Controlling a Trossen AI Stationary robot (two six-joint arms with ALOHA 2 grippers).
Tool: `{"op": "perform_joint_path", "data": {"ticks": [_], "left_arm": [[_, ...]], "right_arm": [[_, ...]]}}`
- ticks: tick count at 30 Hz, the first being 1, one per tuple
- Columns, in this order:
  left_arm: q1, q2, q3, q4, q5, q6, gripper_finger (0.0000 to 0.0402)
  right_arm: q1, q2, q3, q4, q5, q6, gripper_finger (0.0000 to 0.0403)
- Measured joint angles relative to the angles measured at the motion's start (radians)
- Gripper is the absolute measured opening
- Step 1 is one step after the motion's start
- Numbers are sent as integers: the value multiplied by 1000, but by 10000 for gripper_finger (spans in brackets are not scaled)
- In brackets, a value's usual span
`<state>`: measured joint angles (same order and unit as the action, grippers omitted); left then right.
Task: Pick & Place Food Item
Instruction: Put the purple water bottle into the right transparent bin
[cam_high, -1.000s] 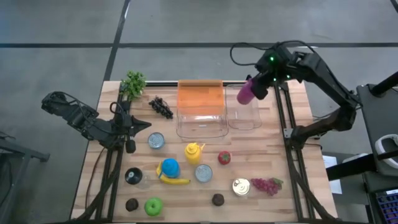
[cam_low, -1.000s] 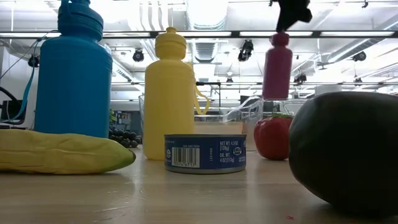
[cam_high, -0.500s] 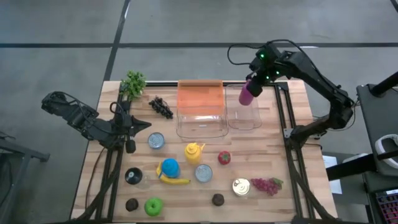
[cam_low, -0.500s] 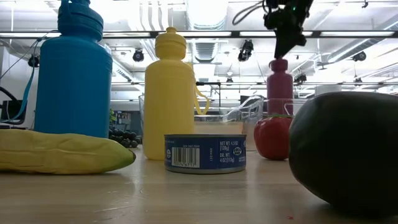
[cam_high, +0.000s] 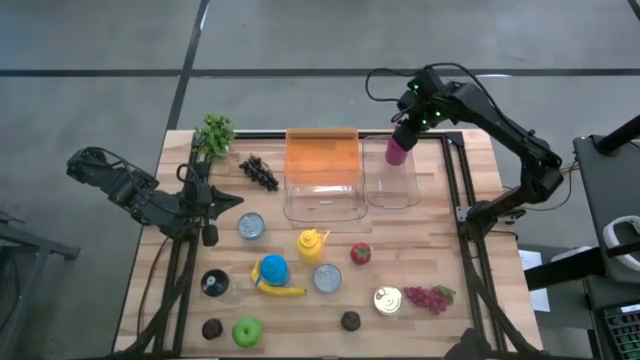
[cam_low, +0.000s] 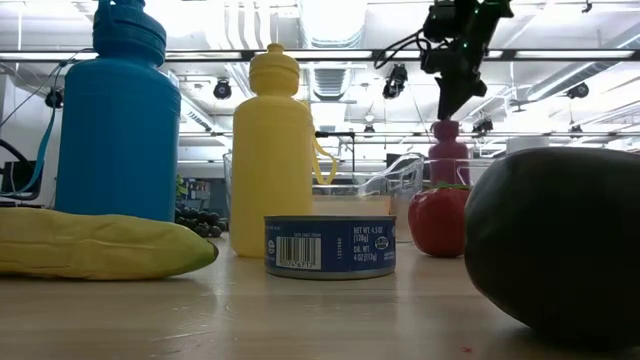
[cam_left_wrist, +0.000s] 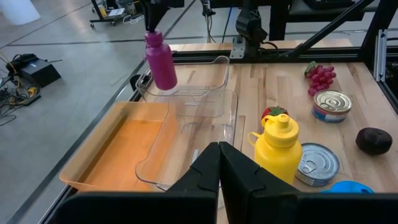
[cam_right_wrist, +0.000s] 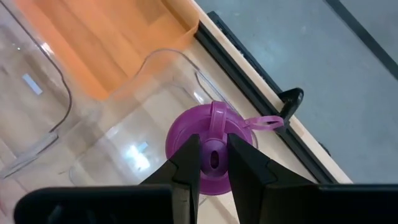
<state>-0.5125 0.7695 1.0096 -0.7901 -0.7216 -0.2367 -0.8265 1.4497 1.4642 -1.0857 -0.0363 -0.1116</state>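
Lowered and swung toward the far rim of the small clear plastic bin (cam_high: 392, 180) since a second ago: right gripper (cam_right_wrist: 212, 163), pinched narrow on the cap of the magenta plastic squeeze bottle (cam_high: 399, 148). Hanging upright from that grip, bottle base down inside the bin's far end, near the rim. Whether resting on the bin floor or just above it: cannot tell.

Pick done, carry done, by the look of it. Left to do: settle the bottle if not yet down, release, lift clear.

Just beside the bin: larger clear plastic tub (cam_high: 323, 192) with an orange tray (cam_high: 322, 152) behind it. Well apart from the bin, across the wooden table (cam_high: 480, 240): left gripper (cam_left_wrist: 219, 163), fingers closed on nothing, parked by the table's edge. Nearer than the bin, untouched: yellow squeeze bottle (cam_high: 311, 244), red tomato-like fruit (cam_high: 360, 253), blue bottle (cam_high: 272, 269), yellow banana (cam_high: 280, 290), tins, grapes.
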Motion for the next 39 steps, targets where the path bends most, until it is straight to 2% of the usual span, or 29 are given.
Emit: {"op": "perform_joint_path", "data": {"ticks": [14,34,39], "left_arm": [[0,0,0,4,0,-1,10],[0,0,0,7,0,-8,10],[0,0,0,7,0,-8,10]], "right_arm": [[-10,-9,-112,97,-54,-47,54],[-52,-28,-114,92,-76,-19,55],[-51,-28,-114,92,-76,-15,78]]}}
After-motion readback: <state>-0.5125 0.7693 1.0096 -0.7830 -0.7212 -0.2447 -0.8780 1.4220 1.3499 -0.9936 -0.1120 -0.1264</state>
